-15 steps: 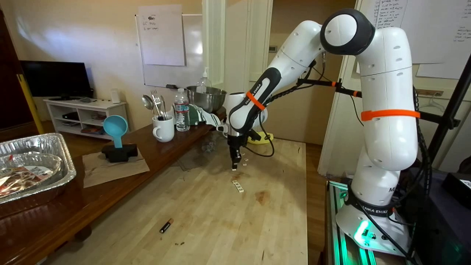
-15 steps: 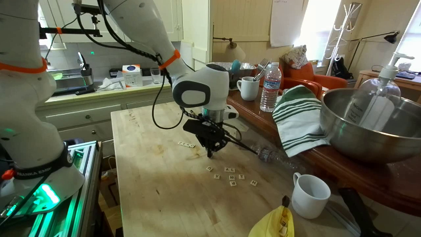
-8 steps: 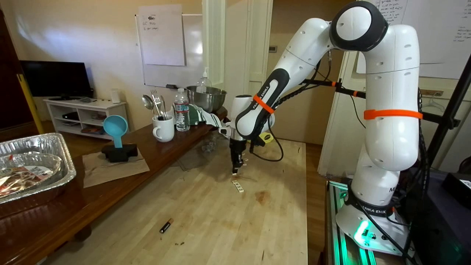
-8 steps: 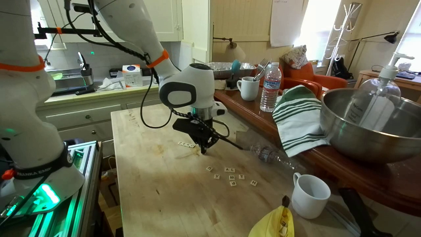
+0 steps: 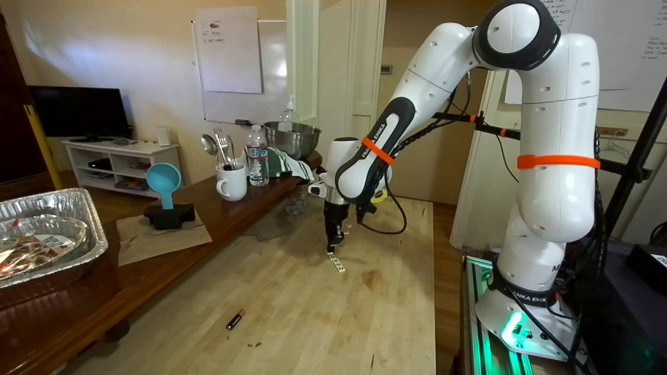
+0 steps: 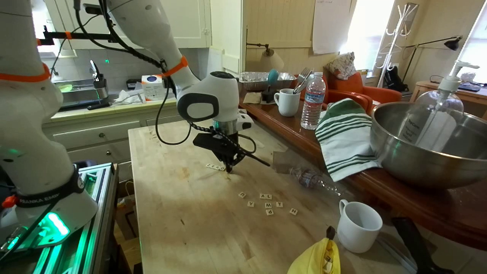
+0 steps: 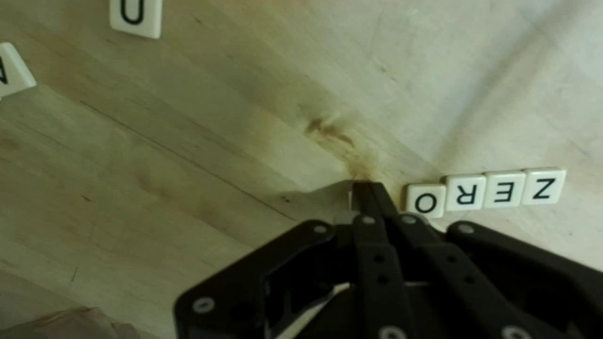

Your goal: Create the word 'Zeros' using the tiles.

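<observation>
Four-letter row of pale tiles reads ZERO; Z [image 7: 543,186], E [image 7: 504,189], R [image 7: 465,192] and O [image 7: 426,200] appear upside down in the wrist view. The row [image 5: 337,263] shows in both exterior views [image 6: 214,166]. My gripper [image 7: 369,184] points down at the table with its fingers together, just beside the O with a small gap. A pale sliver of a tile [image 7: 350,200] shows at the fingertips; its letter is hidden. It appears to lie under or against the tips. In the exterior views the gripper [image 5: 331,250] is at the row's O end [image 6: 228,170].
Several loose tiles lie apart, among them a U-like tile [image 7: 136,18], a Y [image 6: 251,204] and an H [image 6: 293,211]. A yellow pouch [image 6: 317,257], white mug [image 6: 359,228] and plastic bottle [image 6: 310,179] are on the table. A raised wooden counter [image 5: 208,219] runs alongside.
My gripper has moved across the table to the O end of the row. A pale tile has moved along at its fingertips. The ZERO row and loose tiles have not moved.
</observation>
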You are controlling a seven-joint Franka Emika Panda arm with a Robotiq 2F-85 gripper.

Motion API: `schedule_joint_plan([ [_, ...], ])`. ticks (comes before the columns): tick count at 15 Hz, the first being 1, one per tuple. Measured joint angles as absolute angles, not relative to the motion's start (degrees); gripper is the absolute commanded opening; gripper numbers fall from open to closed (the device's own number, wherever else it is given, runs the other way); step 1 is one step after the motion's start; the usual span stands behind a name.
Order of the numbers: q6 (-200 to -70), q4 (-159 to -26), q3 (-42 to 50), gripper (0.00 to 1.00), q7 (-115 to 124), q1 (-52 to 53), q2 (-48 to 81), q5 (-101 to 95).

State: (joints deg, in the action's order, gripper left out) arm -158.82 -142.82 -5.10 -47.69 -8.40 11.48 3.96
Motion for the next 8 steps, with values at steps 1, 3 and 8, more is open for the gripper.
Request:
schedule_joint_plan([
  [1, -158.83, -142.97, -5.21, 0.0, -47.49, -8.25, 11.37, 3.98],
  [3, -158.83, -143.13, -5.35, 0.0, -47.22, -8.11, 11.28, 3.99],
  [8, -158.83, -143.24, -5.4, 0.0, -47.13, -8.09, 11.21, 3.98],
])
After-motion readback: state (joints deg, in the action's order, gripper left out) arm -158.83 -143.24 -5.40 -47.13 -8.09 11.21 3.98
